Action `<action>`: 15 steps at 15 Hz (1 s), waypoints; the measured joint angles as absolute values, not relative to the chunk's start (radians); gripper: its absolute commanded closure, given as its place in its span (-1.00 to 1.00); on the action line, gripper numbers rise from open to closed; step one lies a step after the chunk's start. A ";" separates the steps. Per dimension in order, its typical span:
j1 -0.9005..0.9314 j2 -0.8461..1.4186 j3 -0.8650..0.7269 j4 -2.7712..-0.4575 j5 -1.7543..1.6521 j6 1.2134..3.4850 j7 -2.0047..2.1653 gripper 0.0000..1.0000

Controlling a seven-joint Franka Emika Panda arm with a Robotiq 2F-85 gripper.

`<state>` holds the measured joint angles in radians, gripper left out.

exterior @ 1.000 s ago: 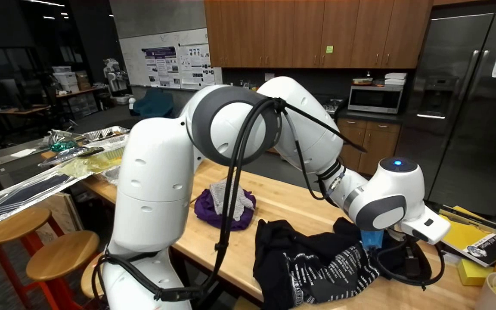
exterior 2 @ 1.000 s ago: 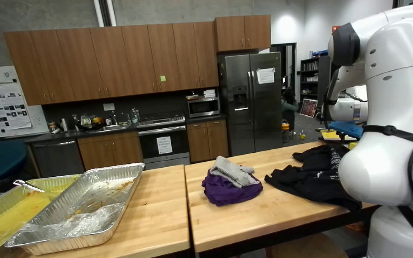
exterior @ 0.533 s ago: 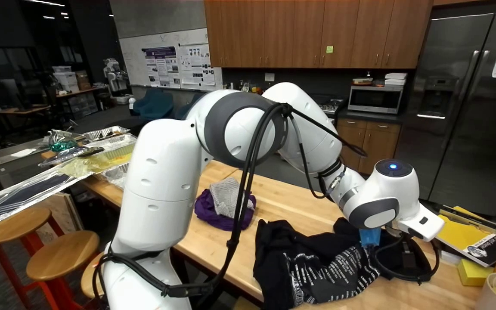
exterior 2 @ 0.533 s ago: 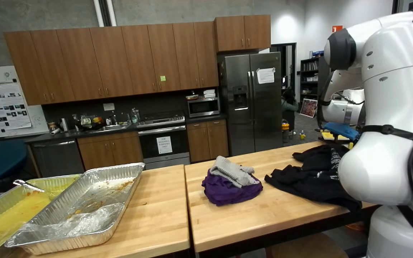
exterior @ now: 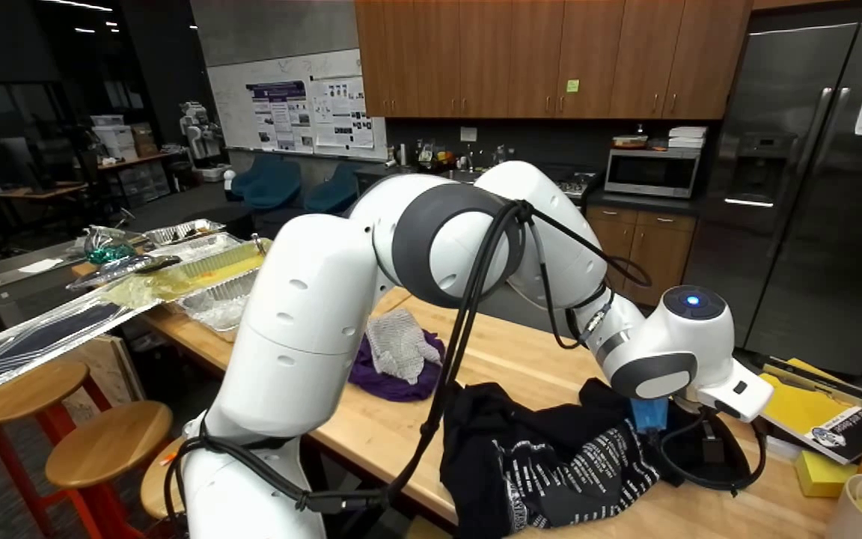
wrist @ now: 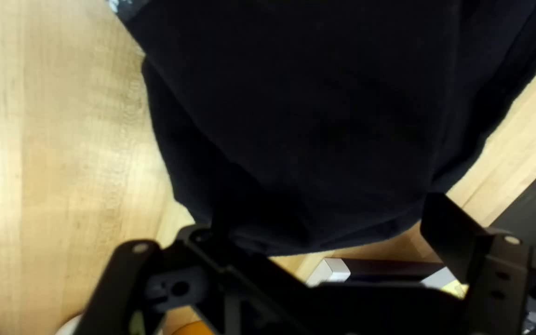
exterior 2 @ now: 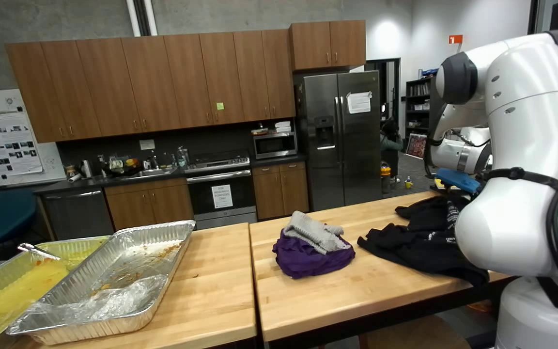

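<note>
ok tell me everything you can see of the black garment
The black garment looks like soft cloth, with rows of white lettering on a dark grey area, too small to read. It lies crumpled and spread, not folded, on the wooden table, one corner at the table's edge. The gripper is open over one end; whether it touches the cloth cannot be told.

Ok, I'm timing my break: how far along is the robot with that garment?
Looks done: the reach; the gripper hangs over one end of the black printed garment. In hand: apparently a grasp, not yet made; its fingers stand wide apart. Left: probably all handling, as the garment lies rumpled on the wooden table.
</note>
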<state>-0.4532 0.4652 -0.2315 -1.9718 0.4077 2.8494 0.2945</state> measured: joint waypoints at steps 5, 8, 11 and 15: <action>-0.515 0.561 -0.182 -1.893 0.436 2.818 0.238 -1.00; -0.586 0.583 -0.130 -1.871 0.482 2.818 0.138 -1.00; -0.635 0.598 -0.074 -1.848 0.507 2.821 0.076 -0.46; -0.718 0.597 0.031 -1.865 0.600 2.885 -0.064 -0.09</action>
